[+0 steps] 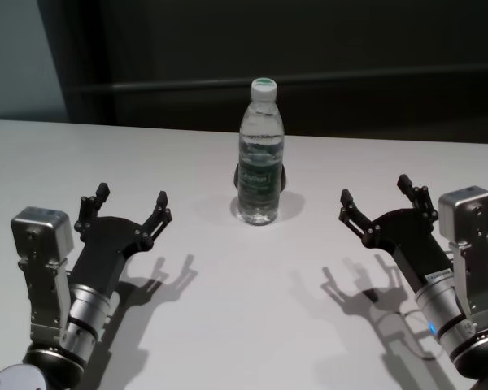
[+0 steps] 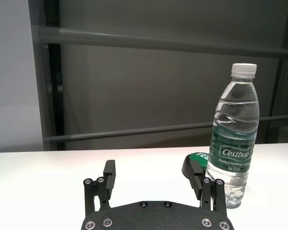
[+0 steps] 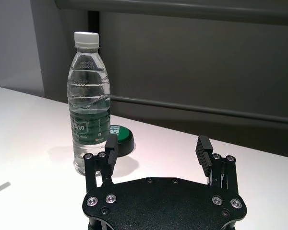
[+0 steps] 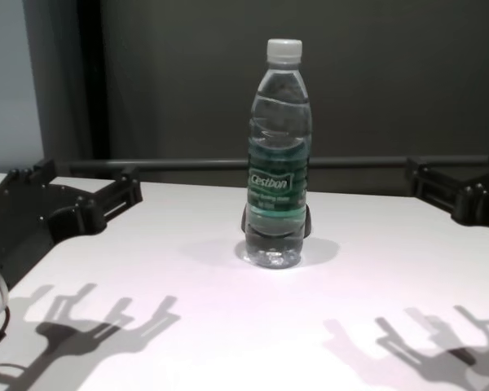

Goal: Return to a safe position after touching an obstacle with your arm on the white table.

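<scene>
the water bottle [image 1: 260, 154] stands upright near the middle of the white counter [image 1: 228, 309], closer to its far edge than to the robot. bare counter lies all round the bottle on the near side. the left tool [image 1: 131, 210] hangs to the left of the bottle and nearer the robot, well apart from it, fingers spread and grasping nothing. the right tool [image 1: 377, 200] hangs to the right of the bottle at about the same depth, also well apart, spread and grasping nothing. both cast forked shadows on the smooth matte counter nearer than the bottle. behind the bottle, past the counter's far edge, is a dark wall [image 1: 309, 49] with a horizontal rail [image 1: 374, 78].

the wrist views show what the head view mostly hides: a low round green-topped black disc [image 3: 121, 139] lying just behind the bottle.
</scene>
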